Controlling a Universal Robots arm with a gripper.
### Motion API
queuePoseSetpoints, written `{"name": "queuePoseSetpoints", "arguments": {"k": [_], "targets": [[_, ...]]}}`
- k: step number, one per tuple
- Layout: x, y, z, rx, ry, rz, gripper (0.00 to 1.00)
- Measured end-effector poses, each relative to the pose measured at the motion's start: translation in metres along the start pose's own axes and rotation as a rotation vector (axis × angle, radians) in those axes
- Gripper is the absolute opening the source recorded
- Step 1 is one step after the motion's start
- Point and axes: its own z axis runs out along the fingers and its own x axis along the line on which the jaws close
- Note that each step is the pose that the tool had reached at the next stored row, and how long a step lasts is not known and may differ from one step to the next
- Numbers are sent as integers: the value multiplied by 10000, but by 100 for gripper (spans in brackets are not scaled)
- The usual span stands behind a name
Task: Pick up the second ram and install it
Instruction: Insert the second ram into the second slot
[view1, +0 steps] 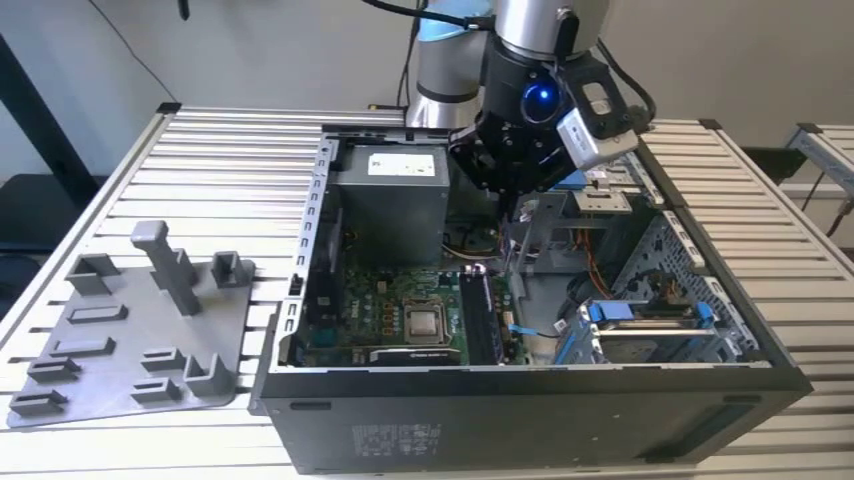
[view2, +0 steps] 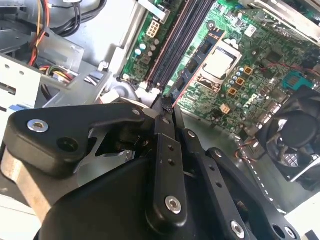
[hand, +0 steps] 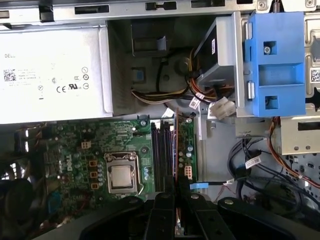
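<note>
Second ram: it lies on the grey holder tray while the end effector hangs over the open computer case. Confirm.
Wrong. The first wrist view shows the second ram gripped in the end effector, not on the grey holder tray; it hangs over the open computer case.

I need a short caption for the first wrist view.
The hand holds the second ram on edge above the motherboard's memory slots.
</note>
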Motion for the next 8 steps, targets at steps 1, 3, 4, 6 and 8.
{"name": "queuePoseSetpoints", "arguments": {"k": [1, 3, 4, 6, 8], "targets": [[0, 0, 16, 0, 0, 1, 14], [-1, -1, 52, 2, 3, 0, 14], [-1, -1, 71, 1, 3, 0, 14], [0, -2, 107, 0, 4, -17, 14], [0, -4, 143, -2, 6, -132, 14]]}}
